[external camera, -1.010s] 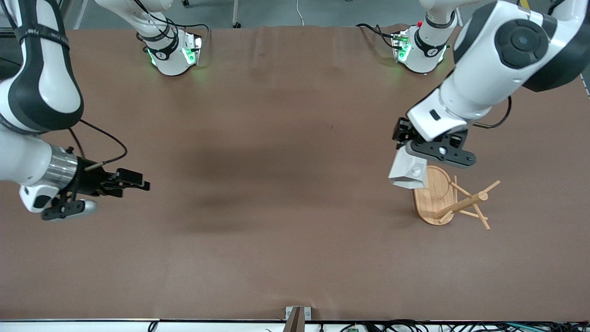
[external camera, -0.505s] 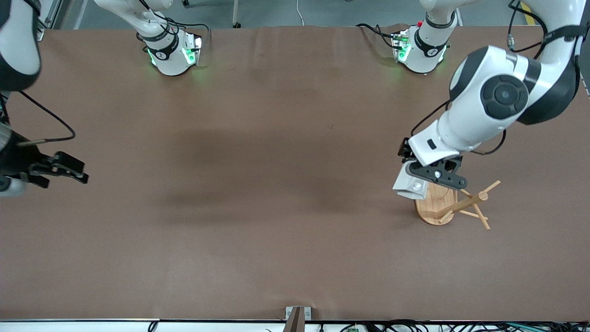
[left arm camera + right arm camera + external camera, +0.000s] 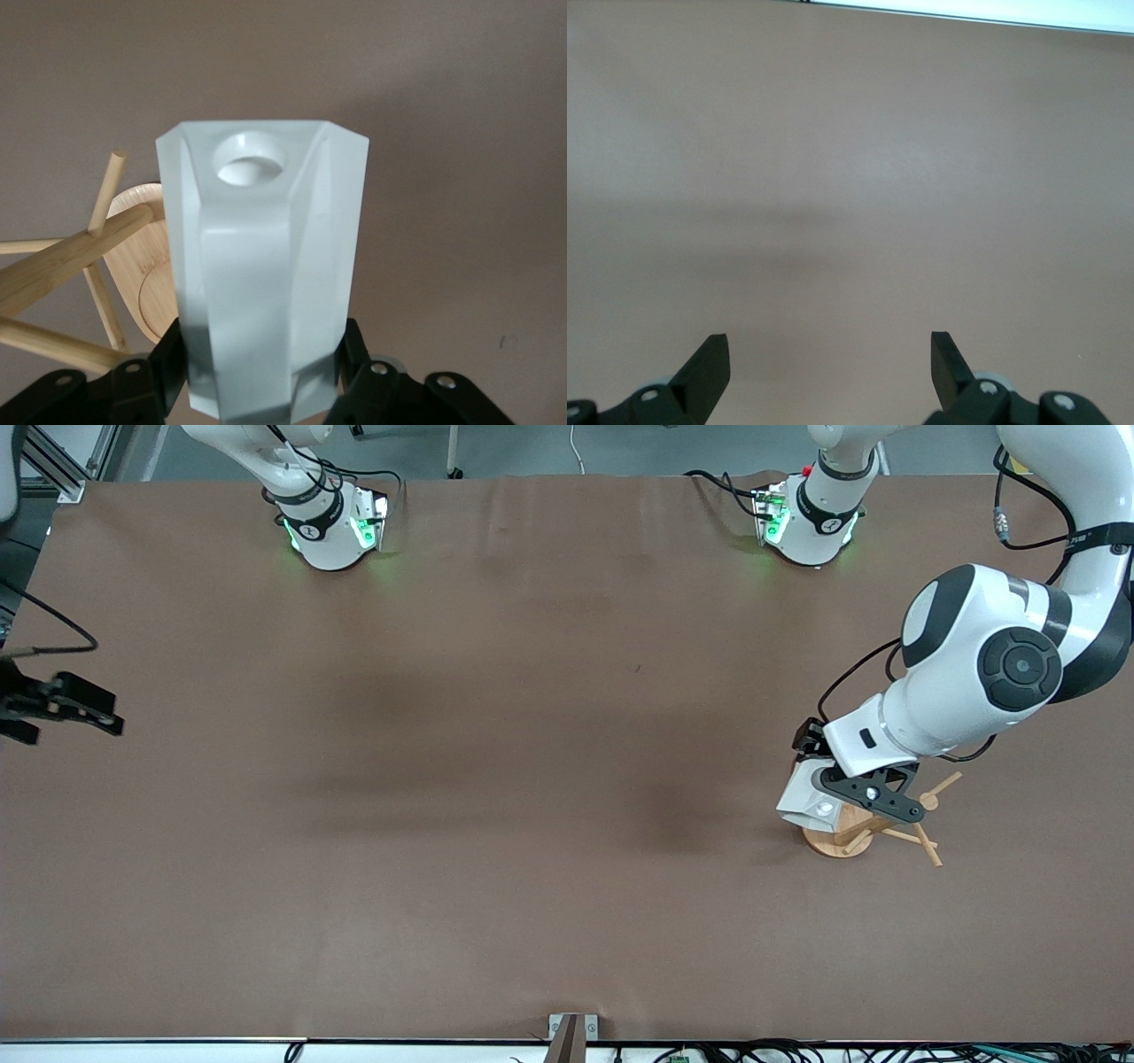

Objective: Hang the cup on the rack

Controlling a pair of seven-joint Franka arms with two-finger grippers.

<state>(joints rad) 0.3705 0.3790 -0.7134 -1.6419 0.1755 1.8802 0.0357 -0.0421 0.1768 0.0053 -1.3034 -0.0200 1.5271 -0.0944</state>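
One relation governs what I do next: the round hole in the handle of the cup (image 3: 266, 274) against the tip of a peg on the rack (image 3: 864, 828). My left gripper (image 3: 864, 793) is clamped on the cup's body and holds it in the air over the rack's oval base, toward the left arm's end of the bench (image 3: 532, 779). In the left wrist view (image 3: 266, 390) my two fingers press the cup's faceted sides and the handle faces the camera, its hole at the end away from my fingers. The cup's long axis runs straight out from the gripper, close to vertical.

The rack lies just beside and beneath the cup, its central post (image 3: 75, 252) and thin pegs slanting off to one side. No peg is through the hole yet; the nearest peg tip (image 3: 113, 161) stands apart from the handle. I judge I must shift the cup sideways toward that peg and turn it so the hole lines up with the peg's slant.

The neighbouring pegs crowd the approach and could catch the cup's rim or my fingers.

My right gripper (image 3: 75, 704) is rising and drawing back with fingers spread wide over the right arm's end of the bench, well apart.
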